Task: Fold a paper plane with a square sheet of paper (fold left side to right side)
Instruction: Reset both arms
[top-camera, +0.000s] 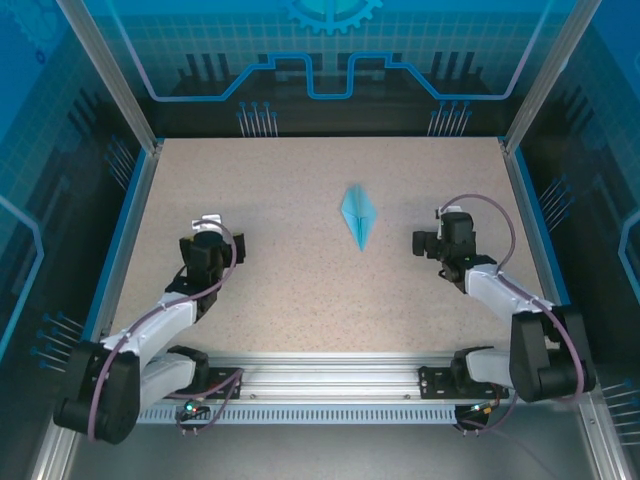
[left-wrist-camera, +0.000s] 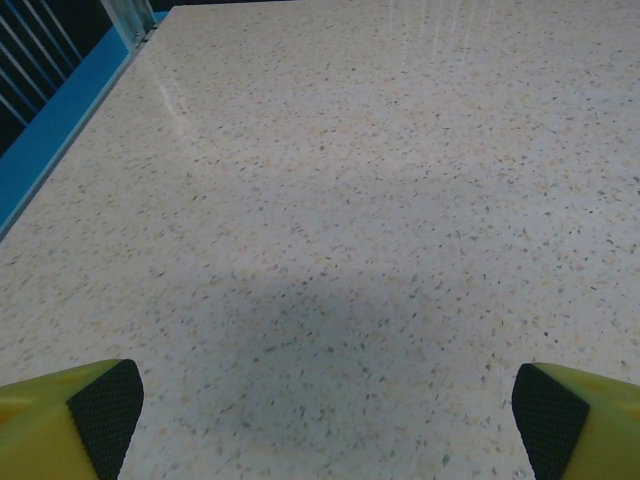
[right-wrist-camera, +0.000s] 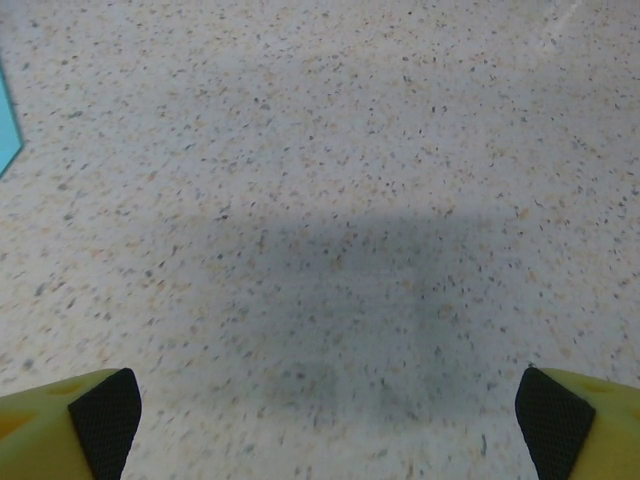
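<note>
Lying left of right claw (right-wrist-camera: 327, 422): paper plane (top-camera: 358, 217).

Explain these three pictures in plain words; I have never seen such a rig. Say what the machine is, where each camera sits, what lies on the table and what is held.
Two robot arms stand at the near edge of a speckled table. The overhead picture looks down on both. The other two come from cameras on the wrists; the yellow tips are each arm's own fingers. The left gripper and right gripper are both open and hold nothing. A folded light-blue paper plane lies on the table, nearer the right arm, touched by neither.
</note>
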